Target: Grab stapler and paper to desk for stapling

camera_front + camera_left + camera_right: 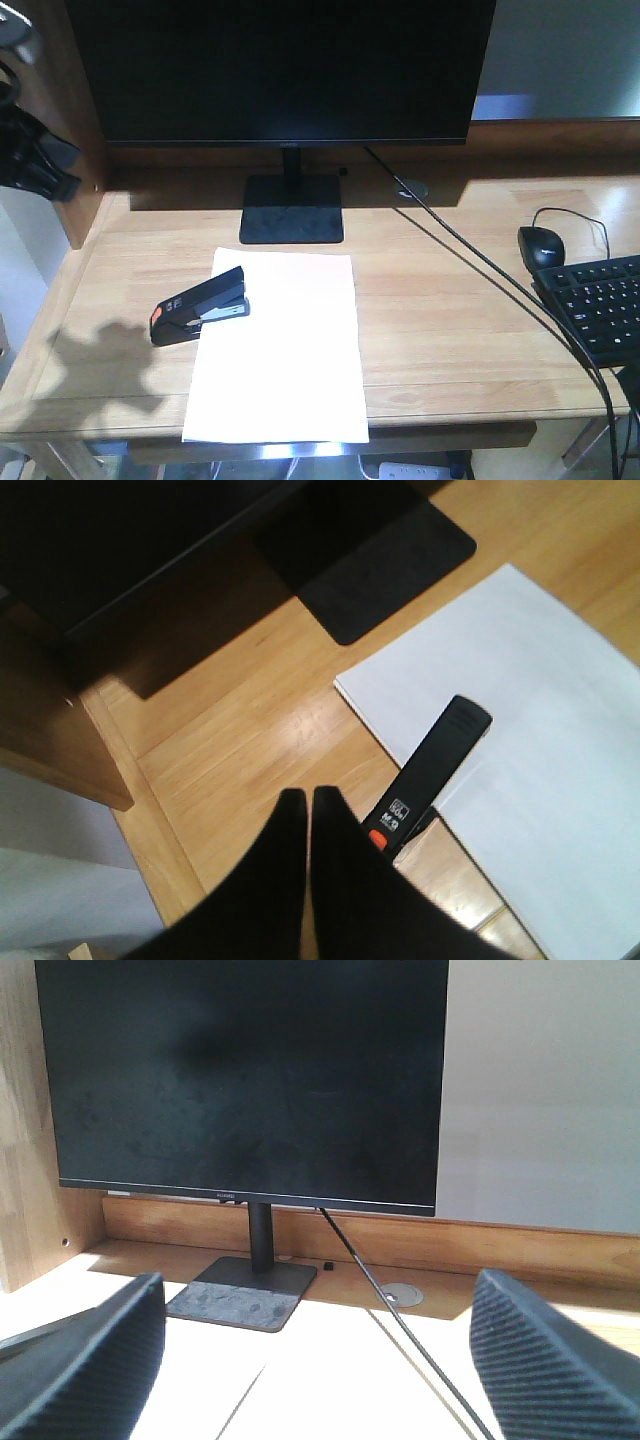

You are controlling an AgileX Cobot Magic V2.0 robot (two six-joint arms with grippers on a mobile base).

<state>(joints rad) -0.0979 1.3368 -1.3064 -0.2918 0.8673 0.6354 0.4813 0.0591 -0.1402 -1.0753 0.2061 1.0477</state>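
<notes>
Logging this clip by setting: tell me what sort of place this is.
Most likely an office or home computer workstation. A dark monitor stands on a wooden desk, with a keyboard and mouse at the right, and a stapler lying on a sheet of paper.

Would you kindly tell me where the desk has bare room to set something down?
Bare wood lies between the paper and the keyboard, and left of the stapler toward the desk edge. The right edge is crowded by keyboard, mouse and cable.
</notes>
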